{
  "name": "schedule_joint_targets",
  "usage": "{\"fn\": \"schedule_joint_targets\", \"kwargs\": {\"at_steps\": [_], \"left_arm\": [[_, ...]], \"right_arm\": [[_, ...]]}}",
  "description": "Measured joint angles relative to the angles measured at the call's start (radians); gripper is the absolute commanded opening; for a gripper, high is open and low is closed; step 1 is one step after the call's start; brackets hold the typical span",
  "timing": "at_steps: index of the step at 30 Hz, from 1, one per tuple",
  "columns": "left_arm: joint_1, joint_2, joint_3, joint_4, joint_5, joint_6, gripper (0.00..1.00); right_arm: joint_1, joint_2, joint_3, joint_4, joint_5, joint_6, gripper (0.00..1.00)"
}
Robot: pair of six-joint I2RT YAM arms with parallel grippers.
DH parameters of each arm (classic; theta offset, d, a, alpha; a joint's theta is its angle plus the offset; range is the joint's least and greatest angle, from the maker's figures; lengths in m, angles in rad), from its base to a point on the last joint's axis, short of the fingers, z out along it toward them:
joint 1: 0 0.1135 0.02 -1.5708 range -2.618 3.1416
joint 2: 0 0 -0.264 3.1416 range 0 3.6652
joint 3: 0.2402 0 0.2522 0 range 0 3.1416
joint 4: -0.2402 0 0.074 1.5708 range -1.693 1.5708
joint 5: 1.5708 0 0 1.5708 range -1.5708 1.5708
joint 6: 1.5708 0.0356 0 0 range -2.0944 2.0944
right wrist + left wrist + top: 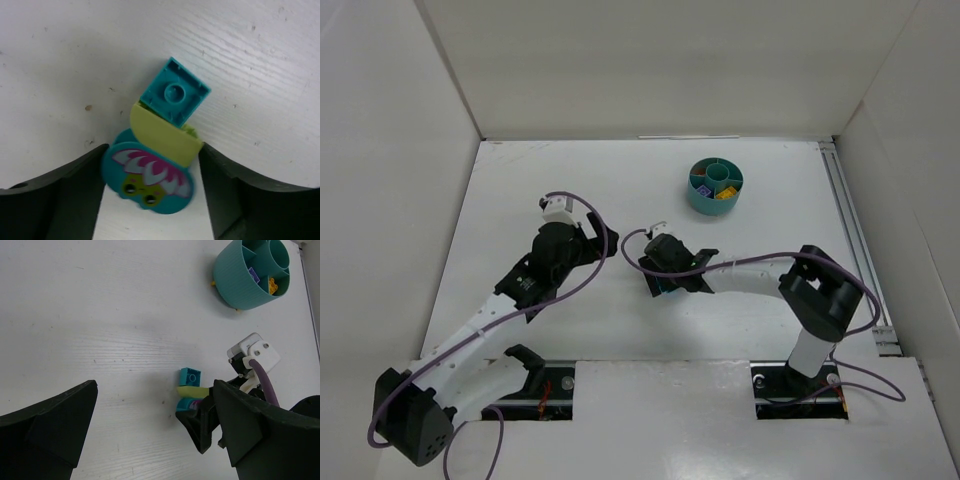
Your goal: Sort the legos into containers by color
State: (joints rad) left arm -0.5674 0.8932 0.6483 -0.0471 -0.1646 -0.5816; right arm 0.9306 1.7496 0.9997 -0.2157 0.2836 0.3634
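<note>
A teal square brick [172,92], a light green curved piece [162,137] and a round teal piece with a printed face [150,180] cluster together on the white table. My right gripper [154,152] is closing round the round teal piece and the green piece, with one finger on each side of them. The cluster also shows in the left wrist view [190,385], to the right of my left gripper [155,390], which is open wide and empty. The round teal tub [715,187] stands at the back, just right of centre, and holds purple [252,275] and yellow [271,286] bits.
White walls enclose the table on the left, back and right. A metal rail [850,220] runs along the right side. Purple cables [760,258] loop off both arms. The two grippers [620,255] sit close together mid-table.
</note>
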Motion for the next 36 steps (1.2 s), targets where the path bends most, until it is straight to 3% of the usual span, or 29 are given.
{"fn": "schedule_joint_targets", "kwargs": {"at_steps": [2, 4, 8, 12, 17, 24, 32, 35, 36], "left_arm": [[0.000, 0.006, 0.000, 0.005, 0.002, 0.002, 1.00], [0.000, 0.012, 0.000, 0.005, 0.006, 0.003, 1.00], [0.000, 0.028, 0.000, 0.007, 0.014, 0.005, 1.00], [0.000, 0.048, 0.000, 0.017, 0.037, 0.011, 1.00], [0.000, 0.085, 0.000, 0.056, 0.116, 0.042, 1.00], [0.000, 0.146, 0.000, 0.123, 0.366, 0.108, 1.00], [0.006, 0.158, 0.000, 0.295, 0.689, 0.105, 1.00], [0.006, 0.189, 0.000, 0.345, 0.779, 0.090, 0.90], [0.006, 0.202, 0.000, 0.362, 0.810, 0.082, 0.81]], "right_arm": [[0.000, -0.016, -0.015, -0.008, 0.002, 0.011, 0.66], [0.000, -0.039, -0.037, -0.023, 0.005, 0.026, 0.51], [0.000, -0.092, -0.087, -0.041, 0.016, 0.029, 0.44], [0.000, -0.151, -0.138, -0.038, 0.027, -0.068, 0.37], [-0.015, -0.253, -0.164, 0.004, -0.022, -0.334, 0.35], [-0.035, -0.459, -0.197, 0.084, -0.337, -0.812, 0.35], [-0.035, -0.573, -0.198, 0.122, -0.581, -1.046, 0.34], [-0.035, -0.579, -0.198, 0.122, -0.605, -1.077, 0.33], [-0.035, -0.582, -0.198, 0.122, -0.606, -1.083, 0.33]]}}
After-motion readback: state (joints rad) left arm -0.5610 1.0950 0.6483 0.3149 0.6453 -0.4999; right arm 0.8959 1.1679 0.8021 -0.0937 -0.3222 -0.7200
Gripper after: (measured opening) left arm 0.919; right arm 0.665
